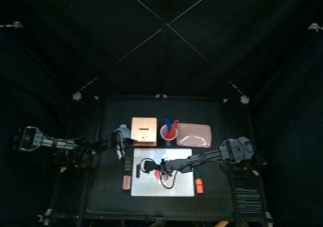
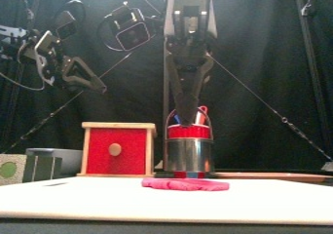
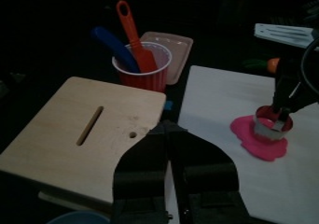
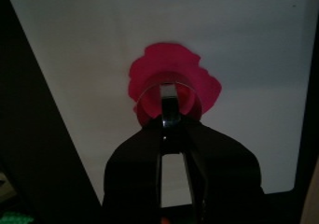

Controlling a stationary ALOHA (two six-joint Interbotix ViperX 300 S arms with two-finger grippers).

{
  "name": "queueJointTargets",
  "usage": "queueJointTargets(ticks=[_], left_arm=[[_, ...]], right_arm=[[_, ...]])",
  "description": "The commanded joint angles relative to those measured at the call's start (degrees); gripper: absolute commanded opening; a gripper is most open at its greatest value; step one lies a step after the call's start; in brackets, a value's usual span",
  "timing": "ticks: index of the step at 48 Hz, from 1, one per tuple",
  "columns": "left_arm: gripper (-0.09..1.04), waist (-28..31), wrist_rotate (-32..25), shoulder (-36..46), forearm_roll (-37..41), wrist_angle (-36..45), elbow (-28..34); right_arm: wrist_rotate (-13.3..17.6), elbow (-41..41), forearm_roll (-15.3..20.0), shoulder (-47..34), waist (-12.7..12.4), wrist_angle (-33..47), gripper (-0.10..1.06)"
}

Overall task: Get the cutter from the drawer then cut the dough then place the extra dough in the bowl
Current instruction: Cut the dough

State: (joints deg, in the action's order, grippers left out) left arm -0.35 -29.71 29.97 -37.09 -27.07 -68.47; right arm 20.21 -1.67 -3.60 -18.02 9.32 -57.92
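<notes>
The round metal cutter (image 2: 190, 158) is held just above the flat pink dough (image 2: 185, 185) on the white cutting board (image 1: 177, 185). My right gripper (image 2: 190, 111) hangs straight above it, shut on the cutter's wire handle; the right wrist view shows the jaws pinched over the dough (image 4: 187, 74). In the left wrist view the cutter (image 3: 271, 125) appears over the dough's upper right edge. My left gripper (image 3: 173, 127) hovers shut and empty just left of the wooden box (image 3: 88, 125). The box's red drawer front (image 2: 117, 148) looks closed. The blue-grey bowl (image 2: 50, 162) stands left of the box.
The red cup (image 1: 171, 131) with a blue and a red knife stands right of the box, with the pink tray (image 1: 197, 133) beyond it. A small orange toy (image 1: 199, 183) lies at the board's front right, a reddish one (image 1: 127, 183) at its left edge.
</notes>
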Motion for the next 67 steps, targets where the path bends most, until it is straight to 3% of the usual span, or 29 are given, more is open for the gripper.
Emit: queueJointTargets(ticks=[1,26,37,45,60,67], left_arm=[[0.35,0.26,-0.09,0.00,0.00,-0.44,0.62],[0.35,0.09,-0.35,0.00,0.35,-0.18,0.00],[0.38,-0.18,-0.18,-0.18,0.97,1.14,0.53],[0.42,-0.62,-0.09,-1.23,0.79,1.14,2.02],[0.44,-2.46,-0.26,-13.54,0.97,0.88,9.49],[0.43,-4.66,-0.26,-20.04,2.02,0.70,15.21]], right_arm=[[-0.09,0.35,0.18,1.32,0.00,0.35,0.49],[0.09,-0.26,-1.32,0.97,-0.09,0.79,0.51],[0.35,-0.26,-1.93,2.46,0.09,1.49,0.78],[0.53,-0.18,-3.60,4.22,0.88,1.49,0.84],[1.41,-5.80,-7.12,12.48,4.57,0.35,0.84],[1.58,-12.66,-8.26,18.90,4.57,4.75,0.84]])
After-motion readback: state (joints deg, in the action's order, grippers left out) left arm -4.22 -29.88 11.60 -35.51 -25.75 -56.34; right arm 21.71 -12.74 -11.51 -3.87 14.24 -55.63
